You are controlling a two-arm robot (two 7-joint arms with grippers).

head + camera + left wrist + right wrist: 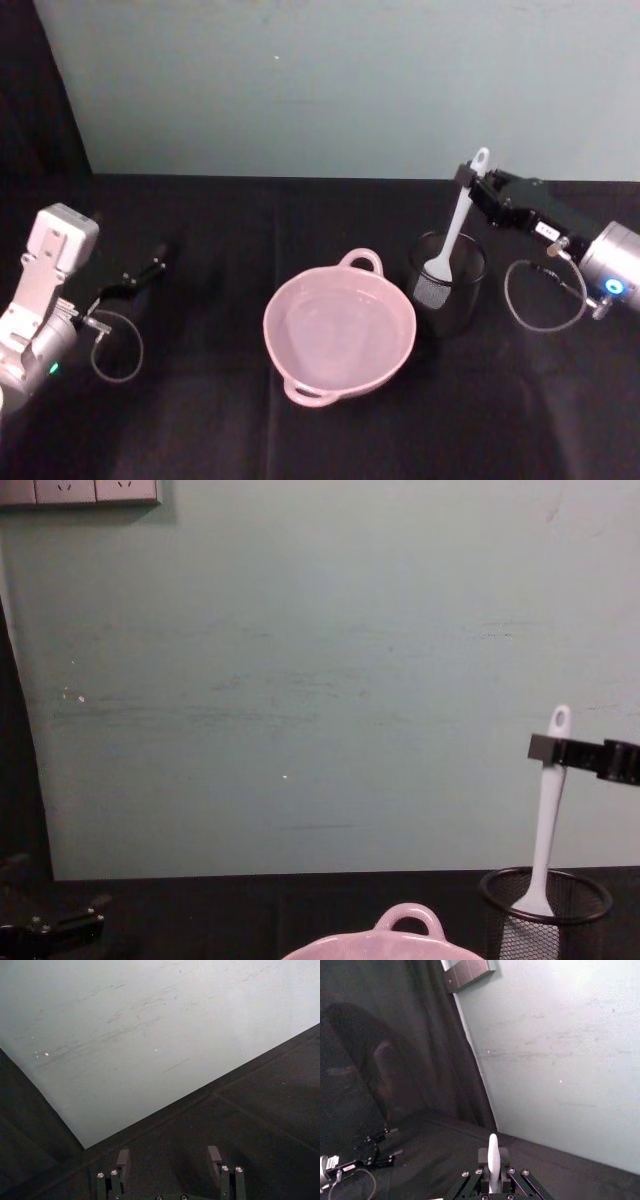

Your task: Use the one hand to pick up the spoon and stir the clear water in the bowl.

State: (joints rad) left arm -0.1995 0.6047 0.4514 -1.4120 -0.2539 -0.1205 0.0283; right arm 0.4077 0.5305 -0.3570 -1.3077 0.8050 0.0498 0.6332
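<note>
Where the black tabletop [200,420] met the pale wall, the pink bowl [340,328] sat at centre, cut off by the chest view's lower edge, its water barely discernible. Just beside it on the robot's right stood a black mesh cup [447,283] holding the spoon [455,228] head-down. The right pincer [468,182] was clamped on its handle; the left pincer [170,1160] hung apart, well off.
</note>
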